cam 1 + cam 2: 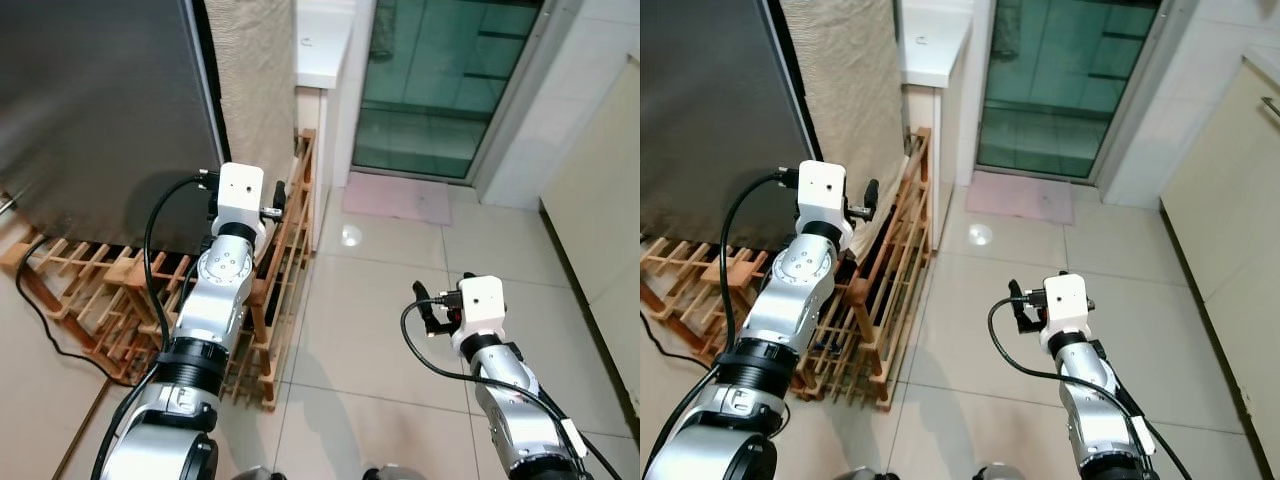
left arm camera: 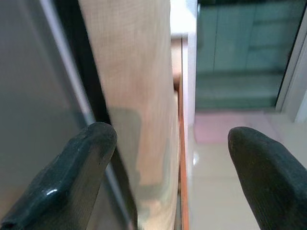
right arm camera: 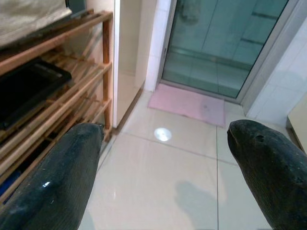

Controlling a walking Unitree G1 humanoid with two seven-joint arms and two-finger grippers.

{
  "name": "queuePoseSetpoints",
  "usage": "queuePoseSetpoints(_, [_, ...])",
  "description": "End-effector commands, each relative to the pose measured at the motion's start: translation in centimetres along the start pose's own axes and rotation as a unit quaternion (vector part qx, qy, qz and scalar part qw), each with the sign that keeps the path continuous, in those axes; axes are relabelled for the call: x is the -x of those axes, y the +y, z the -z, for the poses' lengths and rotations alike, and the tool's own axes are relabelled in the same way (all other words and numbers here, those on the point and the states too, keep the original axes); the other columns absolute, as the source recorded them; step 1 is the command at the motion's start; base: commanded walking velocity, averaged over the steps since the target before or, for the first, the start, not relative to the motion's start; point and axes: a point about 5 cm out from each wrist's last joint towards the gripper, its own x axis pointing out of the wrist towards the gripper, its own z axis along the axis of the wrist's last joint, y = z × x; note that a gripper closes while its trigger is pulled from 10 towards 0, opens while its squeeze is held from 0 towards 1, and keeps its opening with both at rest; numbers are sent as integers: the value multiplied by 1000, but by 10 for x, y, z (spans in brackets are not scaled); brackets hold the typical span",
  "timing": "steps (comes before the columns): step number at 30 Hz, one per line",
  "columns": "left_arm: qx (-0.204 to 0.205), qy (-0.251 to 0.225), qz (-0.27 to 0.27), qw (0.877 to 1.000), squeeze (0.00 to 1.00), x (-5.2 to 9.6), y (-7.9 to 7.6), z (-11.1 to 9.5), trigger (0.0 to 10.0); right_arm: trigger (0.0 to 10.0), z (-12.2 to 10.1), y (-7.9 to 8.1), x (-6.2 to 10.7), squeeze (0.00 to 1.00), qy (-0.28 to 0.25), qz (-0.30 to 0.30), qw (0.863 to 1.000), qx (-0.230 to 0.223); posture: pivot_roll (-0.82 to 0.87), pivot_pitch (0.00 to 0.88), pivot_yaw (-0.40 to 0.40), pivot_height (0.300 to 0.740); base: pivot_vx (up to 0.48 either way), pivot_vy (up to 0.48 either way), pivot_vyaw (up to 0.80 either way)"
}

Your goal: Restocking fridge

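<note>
Two tools, both spread and empty: your right tool [image 3: 163, 167] hangs over bare floor tiles [image 1: 400, 330]; your left tool [image 2: 168, 158] is raised farther left, at the fridge [image 1: 100, 110] door's edge. Hook that edge squarely before pulling.

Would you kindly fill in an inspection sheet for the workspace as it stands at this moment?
Surface: pale tiled floor, glossy, with a light reflection.
Job's things: grey fridge at the robot's left, door shut; no items to restock seen.
Clutter: wooden rack beside the fridge, with a beige cloth hanging above it.
Grippers: left gripper open, raised toward the fridge's edge and the cloth, holding nothing; right gripper open over the floor, holding nothing.
Cables: black cable lying on the floor by the rack; black cables looping along both arms.
Surroundings: green glass door ahead, pink mat before it, cream cabinets on the right.
</note>
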Motion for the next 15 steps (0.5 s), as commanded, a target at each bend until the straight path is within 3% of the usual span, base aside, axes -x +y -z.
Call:
queuePoseSetpoints(1, [-15,6,-1,1000,0,1,3,3,10000,10000,-3,-6,-1,0,-2,6,1000,2,-89,14,-6,731,0,0,0])
queuePoseSetpoints(5, [-38,-3,6,999,0,4,4,2,10000,10000,-2,-6,0,0,-1,5,1000,3,-86,15,-9,731,0,0,0])
queuePoseSetpoints(15, [-28,-10,8,1000,0,2,-2,-3,10000,10000,-3,-3,-2,0,-3,2,1000,3,-86,11,-10,731,0,0,0])
